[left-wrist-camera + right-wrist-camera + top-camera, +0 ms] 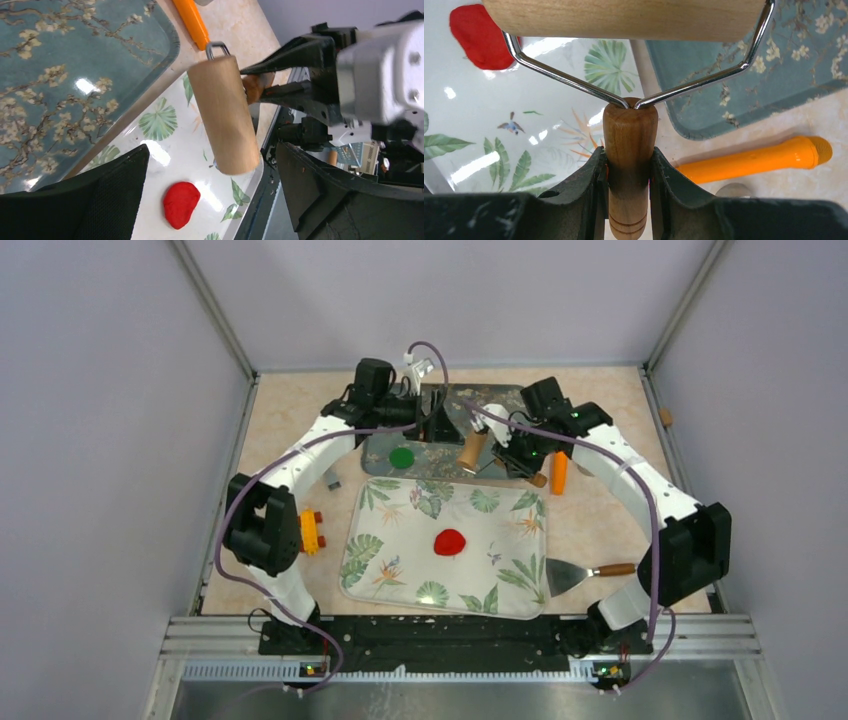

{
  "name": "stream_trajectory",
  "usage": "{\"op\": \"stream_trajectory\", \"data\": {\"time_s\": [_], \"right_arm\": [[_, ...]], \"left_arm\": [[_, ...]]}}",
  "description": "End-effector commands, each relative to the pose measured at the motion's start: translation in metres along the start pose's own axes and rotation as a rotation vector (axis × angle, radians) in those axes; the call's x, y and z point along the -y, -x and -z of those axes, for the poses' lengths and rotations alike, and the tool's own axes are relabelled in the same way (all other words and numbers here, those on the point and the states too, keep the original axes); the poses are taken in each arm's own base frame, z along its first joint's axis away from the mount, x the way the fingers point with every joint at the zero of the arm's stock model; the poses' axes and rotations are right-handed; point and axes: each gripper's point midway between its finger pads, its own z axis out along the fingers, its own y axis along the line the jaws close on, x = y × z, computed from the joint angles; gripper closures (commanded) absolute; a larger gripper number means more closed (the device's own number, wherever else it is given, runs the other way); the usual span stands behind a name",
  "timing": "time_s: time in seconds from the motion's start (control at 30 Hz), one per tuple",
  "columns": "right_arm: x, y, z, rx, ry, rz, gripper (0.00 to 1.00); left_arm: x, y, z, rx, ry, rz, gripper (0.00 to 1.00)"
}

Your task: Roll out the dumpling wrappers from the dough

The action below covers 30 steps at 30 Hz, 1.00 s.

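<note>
Only the overhead view takes in both discs: the red wrapper (450,541) lies flat near the middle of the white leaf-print tray (398,558), and the green wrapper (402,457) sits on the near left part of the teal blossom tray (487,403) behind it, just below the left gripper (435,426). Neither wrist camera shows the green one. The left wrist view confirms that its own jaws stand spread as wide as they go with nothing between them, and it looks past them to the roller (225,115) and the red disc beneath. The right wrist view gives the grip itself: the right gripper (629,161) is clamped on the roller's wooden handle, with the wire yoke and pale drum running across the top of the frame, where the drum's upper edge is cut off. An orange tool (754,160) lies on the table beside the teal tray. A scraper (568,573) rests at the white tray's right edge, seen only from above. The drum seems to hang over the seam between the two trays, but whether it touches either one I cannot tell.
</note>
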Motion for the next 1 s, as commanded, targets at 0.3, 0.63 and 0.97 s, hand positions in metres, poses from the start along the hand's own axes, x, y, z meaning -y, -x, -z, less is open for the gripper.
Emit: {"op": "stream_trajectory", "data": {"time_s": [0.3,0.63,0.97], "right_arm": [[-0.054,0.025,0.003,-0.082,0.074,0.244,1.0],[-0.033,0.087,-0.014,0.004,-0.019,0.168,1.0],[-0.034,0.113,-0.016,0.102,-0.046,0.124,1.0]], "left_arm": [[-0.016,-0.033,0.063,0.079,-0.018,0.062,0.01],[-0.013,-0.031,0.016,-0.036,-0.111,0.14,0.01],[0.005,-0.023,0.006,-0.111,-0.408,0.241,0.68]]}}
